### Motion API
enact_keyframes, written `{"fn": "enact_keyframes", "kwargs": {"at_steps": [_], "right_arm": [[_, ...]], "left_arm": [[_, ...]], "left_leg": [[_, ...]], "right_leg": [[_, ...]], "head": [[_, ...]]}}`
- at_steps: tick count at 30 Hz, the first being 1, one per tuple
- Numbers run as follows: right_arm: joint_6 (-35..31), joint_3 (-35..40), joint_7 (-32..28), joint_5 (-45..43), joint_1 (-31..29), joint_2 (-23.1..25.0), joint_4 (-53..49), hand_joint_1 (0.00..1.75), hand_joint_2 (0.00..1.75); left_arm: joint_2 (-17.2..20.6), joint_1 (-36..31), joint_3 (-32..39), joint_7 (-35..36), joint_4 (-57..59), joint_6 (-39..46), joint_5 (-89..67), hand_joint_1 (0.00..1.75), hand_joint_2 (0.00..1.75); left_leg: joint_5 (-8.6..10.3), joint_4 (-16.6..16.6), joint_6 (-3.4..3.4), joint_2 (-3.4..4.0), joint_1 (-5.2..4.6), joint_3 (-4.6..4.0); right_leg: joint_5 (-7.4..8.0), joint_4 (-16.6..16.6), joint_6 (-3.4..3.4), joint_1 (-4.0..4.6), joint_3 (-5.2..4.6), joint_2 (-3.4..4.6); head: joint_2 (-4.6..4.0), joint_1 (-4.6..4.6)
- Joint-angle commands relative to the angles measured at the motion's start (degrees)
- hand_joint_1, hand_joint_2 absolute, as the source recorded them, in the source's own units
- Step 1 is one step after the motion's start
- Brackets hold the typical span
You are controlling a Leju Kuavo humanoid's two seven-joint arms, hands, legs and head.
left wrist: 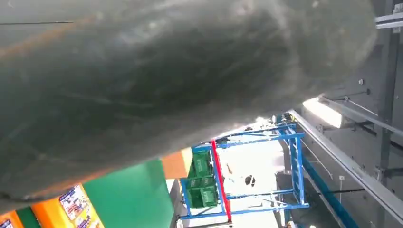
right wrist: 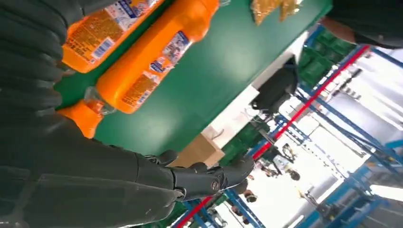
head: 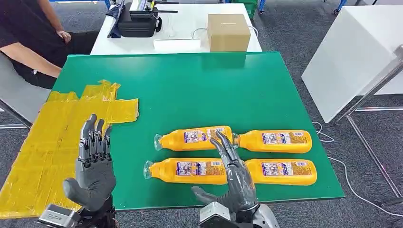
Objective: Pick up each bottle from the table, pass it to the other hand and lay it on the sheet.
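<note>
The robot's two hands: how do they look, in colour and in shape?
Both the left hand and the right hand are dark grey, with long, slender, segmented fingers and a thick grey thumb. Each sits on a boxy silver-grey wrist. Small markings show on them.

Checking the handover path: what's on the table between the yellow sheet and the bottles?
In the head view, only bare green table lies between the yellow sheet and the nearest bottles. The left hand hovers over the sheet's edge.
</note>
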Motion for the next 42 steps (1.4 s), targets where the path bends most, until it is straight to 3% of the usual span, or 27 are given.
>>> {"fn": "enact_keyframes", "kwargs": {"at_steps": [1,8,20,35,42], "right_arm": [[2.2,1.2,8.3,6.8,-2.4,-1.6,4.4,0.00,1.75],[3.8,-0.2,14.7,11.0,-4.5,-0.6,9.2,0.00,1.75],[4.6,-0.7,15.1,10.4,-4.6,-0.7,8.8,0.00,1.75],[12.6,-1.1,16.3,9.1,-12.1,1.1,19.9,0.00,1.75],[12.8,-1.0,16.4,9.0,-13.1,1.3,21.3,0.00,1.75]], "left_arm": [[-0.8,0.0,2.6,0.6,0.8,-0.8,-0.2,0.00,0.00],[-1.0,-0.7,2.6,1.4,0.8,-1.7,-0.3,0.00,0.00],[-0.9,-0.7,2.5,1.4,0.9,-1.9,-0.2,0.00,0.00],[-1.3,-1.8,2.9,1.8,1.4,-3.4,1.2,0.00,0.00],[-1.7,-1.8,2.9,2.0,1.1,-3.8,1.0,0.00,0.00]], "left_leg": [[-0.12,-0.1,-0.13,0.15,0.08,0.39],[-0.10,-0.1,-0.15,0.21,0.08,0.42],[-0.08,-0.1,-0.11,0.09,0.05,0.28],[-0.09,-0.1,-0.15,0.19,0.07,0.44],[-0.01,0.0,-0.06,0.04,0.03,0.13]], "right_leg": [[-0.06,-0.1,-0.08,0.09,0.38,0.05],[-0.03,-0.2,-0.09,0.09,0.39,0.11],[-0.04,-0.1,-0.06,0.06,0.26,0.01],[-0.03,-0.2,-0.09,0.08,0.40,0.09],[0.00,0.0,-0.03,0.03,0.12,0.00]], "head": [[0.00,-0.02],[0.00,-0.02],[0.00,-0.02],[0.00,-0.02],[0.00,0.00]]}}
